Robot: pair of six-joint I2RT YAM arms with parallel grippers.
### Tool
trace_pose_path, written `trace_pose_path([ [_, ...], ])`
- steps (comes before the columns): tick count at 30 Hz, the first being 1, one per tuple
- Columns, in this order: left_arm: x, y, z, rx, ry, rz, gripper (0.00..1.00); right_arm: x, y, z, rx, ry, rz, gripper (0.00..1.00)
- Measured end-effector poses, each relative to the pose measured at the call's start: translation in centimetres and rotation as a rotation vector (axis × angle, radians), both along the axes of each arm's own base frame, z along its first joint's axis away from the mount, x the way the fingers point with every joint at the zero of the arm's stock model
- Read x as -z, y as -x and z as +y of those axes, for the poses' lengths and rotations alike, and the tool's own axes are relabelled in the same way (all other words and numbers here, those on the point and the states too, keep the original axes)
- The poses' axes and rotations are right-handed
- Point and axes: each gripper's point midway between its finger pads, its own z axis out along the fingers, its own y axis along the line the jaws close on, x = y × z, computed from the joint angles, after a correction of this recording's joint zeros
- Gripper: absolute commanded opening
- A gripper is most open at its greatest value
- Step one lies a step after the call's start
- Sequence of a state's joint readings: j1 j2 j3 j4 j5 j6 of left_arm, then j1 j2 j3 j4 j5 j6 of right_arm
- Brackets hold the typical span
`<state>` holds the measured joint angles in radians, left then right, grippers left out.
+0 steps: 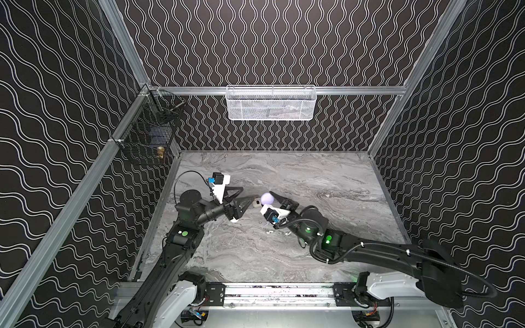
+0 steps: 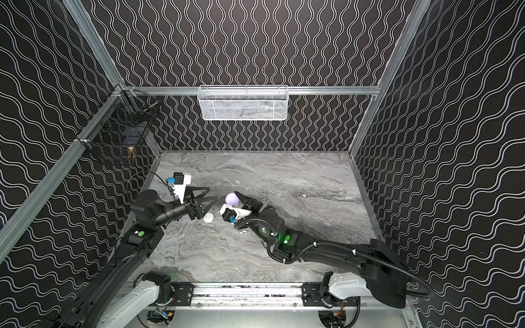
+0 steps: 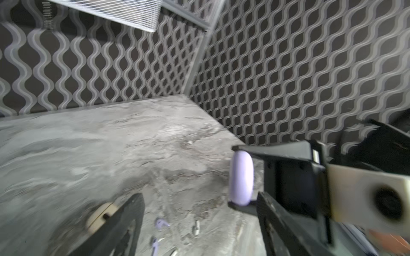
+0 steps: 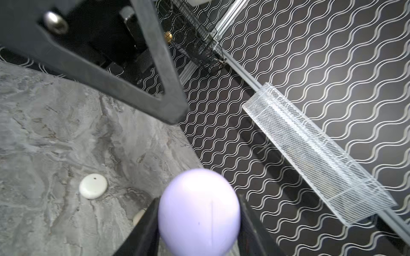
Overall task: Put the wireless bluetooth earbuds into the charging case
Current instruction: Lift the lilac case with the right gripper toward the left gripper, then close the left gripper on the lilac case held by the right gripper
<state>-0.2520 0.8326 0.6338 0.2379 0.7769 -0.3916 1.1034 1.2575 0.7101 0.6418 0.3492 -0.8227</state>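
While clamped between right jaws, lavender case (image 4: 198,212)

Left wrist view motion-blurred; earbuds (image 3: 160,223) smeared; white case (image 3: 97,217) half hidden behind left jaws.

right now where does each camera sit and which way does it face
Top views: overhead from the front, looking down at the table, left arm and right arm.
Left wrist: on the left arm, facing the back right corner; left gripper open in front.
Right wrist: on the right arm, facing the back left corner; right gripper clamps the lavender case.
Shared: both wrist views show that case.
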Motion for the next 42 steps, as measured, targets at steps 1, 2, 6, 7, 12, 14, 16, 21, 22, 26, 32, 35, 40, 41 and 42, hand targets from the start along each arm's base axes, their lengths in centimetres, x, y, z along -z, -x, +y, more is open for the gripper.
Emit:
trace_pose_path([
  [1, -0.4, 0.4, -0.2, 0.024, 0.006, -0.016, 0.79, -0.4, 0.4, -0.3, -0.003, -0.001, -0.021, 0.27],
  [2, -0.7, 0.7, -0.3, 0.041, 0.012, -0.029, 0.79, -0.8, 0.9, -0.4, -0.012, -0.003, -0.039, 0.27],
  [6, -1.6, 2.1, -0.8, 0.107, 0.043, -0.064, 0.74, -1.7, 1.9, -0.5, -0.013, 0.003, -0.090, 0.26],
  [7, -1.8, 2.4, -0.9, 0.126, 0.052, -0.066, 0.74, -1.8, 2.0, -0.4, -0.011, 0.009, -0.102, 0.26],
  [12, -2.7, 4.3, -1.9, 0.215, 0.080, -0.108, 0.72, -1.9, 2.5, -0.2, -0.001, 0.031, -0.124, 0.27],
  [14, -2.8, 5.2, -2.6, 0.257, 0.080, -0.113, 0.71, -2.5, 2.6, -0.1, 0.000, 0.023, -0.128, 0.28],
  [16, -2.9, 5.9, -3.6, 0.287, 0.062, -0.120, 0.68, -2.8, 2.7, -0.1, -0.003, 0.019, -0.130, 0.28],
  [21, -2.3, 6.3, -5.8, 0.301, -0.013, -0.137, 0.62, -3.2, 2.9, -0.3, -0.005, 0.018, -0.126, 0.29],
  [22, -1.9, 6.2, -6.0, 0.300, -0.030, -0.130, 0.60, -3.2, 3.0, -0.2, -0.012, 0.018, -0.125, 0.29],
  [26, -0.7, 5.7, -6.4, 0.286, -0.076, -0.111, 0.55, -3.0, 3.2, -0.1, -0.022, 0.020, -0.119, 0.29],
  [32, -0.3, 5.3, -6.6, 0.277, -0.093, -0.110, 0.46, -2.6, 3.1, 0.1, -0.023, 0.036, -0.111, 0.29],
  [35, 0.0, 5.0, -6.7, 0.273, -0.101, -0.107, 0.39, -2.1, 3.0, 0.3, -0.022, 0.046, -0.107, 0.29],
  [40, 0.3, 4.4, -6.7, 0.249, -0.110, -0.096, 0.27, -1.8, 2.9, 0.4, -0.015, 0.054, -0.104, 0.29],
  [41, 0.4, 4.3, -6.7, 0.244, -0.112, -0.093, 0.26, -1.8, 2.9, 0.4, -0.014, 0.054, -0.104, 0.30],
  [42, 0.4, 4.2, -6.7, 0.242, -0.113, -0.091, 0.25, -1.8, 2.8, 0.4, -0.010, 0.054, -0.104, 0.30],
])
